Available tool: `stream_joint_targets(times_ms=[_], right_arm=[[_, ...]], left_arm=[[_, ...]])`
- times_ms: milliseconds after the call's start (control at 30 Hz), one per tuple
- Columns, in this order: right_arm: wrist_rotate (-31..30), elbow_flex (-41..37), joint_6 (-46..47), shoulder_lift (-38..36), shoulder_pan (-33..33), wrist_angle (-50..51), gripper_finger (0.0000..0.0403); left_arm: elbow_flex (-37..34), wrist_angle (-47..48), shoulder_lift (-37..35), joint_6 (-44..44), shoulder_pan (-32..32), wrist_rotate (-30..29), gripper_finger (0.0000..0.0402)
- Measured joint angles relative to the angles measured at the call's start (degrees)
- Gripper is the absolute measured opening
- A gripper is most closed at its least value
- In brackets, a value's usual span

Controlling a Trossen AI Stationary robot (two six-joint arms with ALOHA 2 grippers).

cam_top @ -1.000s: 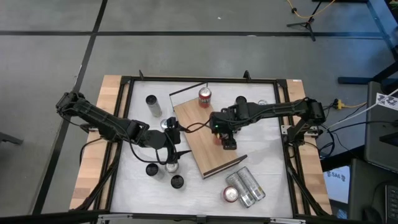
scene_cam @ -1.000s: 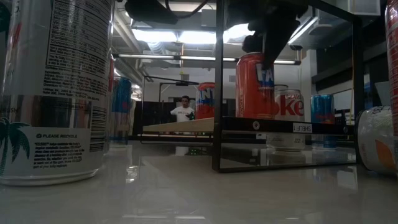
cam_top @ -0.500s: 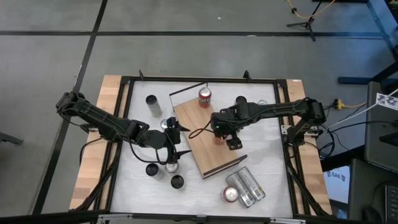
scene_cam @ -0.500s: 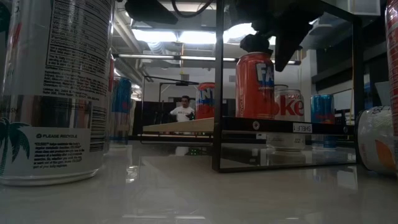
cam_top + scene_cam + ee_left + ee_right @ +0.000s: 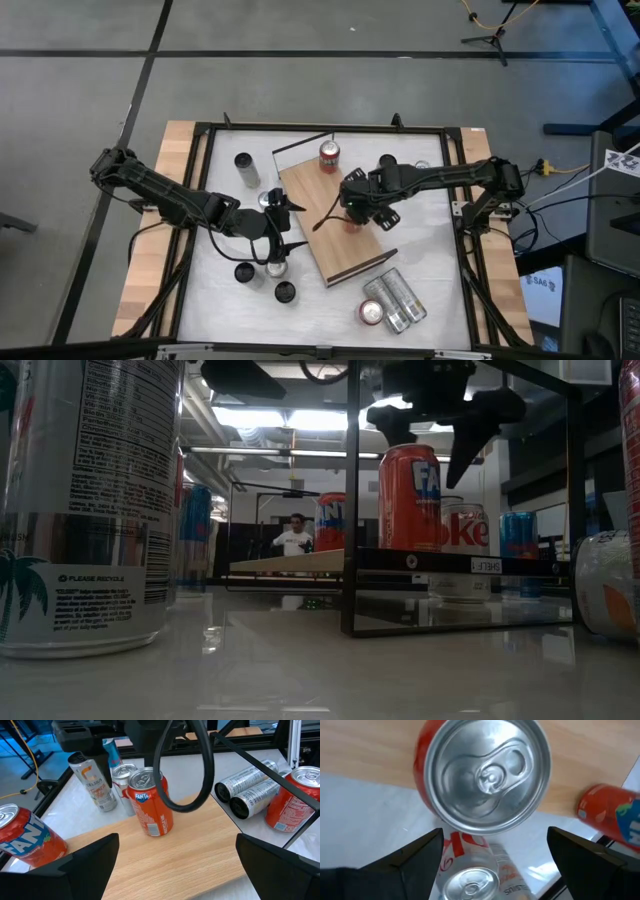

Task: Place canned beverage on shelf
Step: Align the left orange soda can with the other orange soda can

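An orange Fanta can (image 5: 410, 497) stands upright on the light wooden shelf (image 5: 330, 240), near the middle of its right edge. My right gripper (image 5: 432, 435) hangs open just above it, pointing steeply down. One finger (image 5: 470, 445) reaches down past the can's rim and the other (image 5: 392, 415) stays above it. The right wrist view looks onto the can's silver top (image 5: 487, 775), clear of both fingers. A second orange can (image 5: 329, 156) stands at the shelf's far end. My left gripper (image 5: 285, 225) waits open at the shelf's left edge, facing the can (image 5: 150, 802).
Upright cans stand left of the shelf (image 5: 246, 168), (image 5: 276, 265), (image 5: 285, 292). Two silver cans (image 5: 400, 295) lie and a red one (image 5: 371, 312) stands near the table's front right. A Coke can (image 5: 465, 525) stands behind the shelf, and a large white can (image 5: 90, 510) stands close to the low camera.
My right gripper has rolled about its own pointing line while staying above the Fanta can. Its fingers have swung from the can's near side round toward the right. The can has kept its place and facing on the shelf.
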State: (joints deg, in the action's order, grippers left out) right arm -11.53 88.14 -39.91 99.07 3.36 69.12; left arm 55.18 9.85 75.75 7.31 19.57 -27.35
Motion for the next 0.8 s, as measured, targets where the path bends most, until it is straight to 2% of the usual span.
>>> stream_joint_targets(times_ms=[167, 367, 567, 667, 800], right_arm=[[-0.02, 0.0, -5.56, 0.0, 0.02, 0.0, 0.0349], [-0.02, 0.25, -6.54, 0.0, 0.05, 0.28, 0.0349], [0.46, 6.49, -6.62, -0.01, 0.07, 3.47, 0.0349], [3.68, 9.83, -6.55, -0.02, 0.07, 4.17, 0.0349], [10.95, 11.68, -6.55, -0.02, 0.07, 4.22, 0.0349]], left_arm=[[0.0, 0.0, 0.0, 0.0, 0.01, -0.01, 0.0396], [0.0, 0.0, 0.0, 0.0, 0.02, 0.0, 0.0396], [0.0, 0.0, 0.0, 0.0, 0.0, -0.01, 0.0396], [0.0, 0.0, 0.0, 0.0, 0.0, 0.0, 0.0396], [0.0, 0.0, 0.0, 0.0, 0.01, -0.01, 0.0396]])
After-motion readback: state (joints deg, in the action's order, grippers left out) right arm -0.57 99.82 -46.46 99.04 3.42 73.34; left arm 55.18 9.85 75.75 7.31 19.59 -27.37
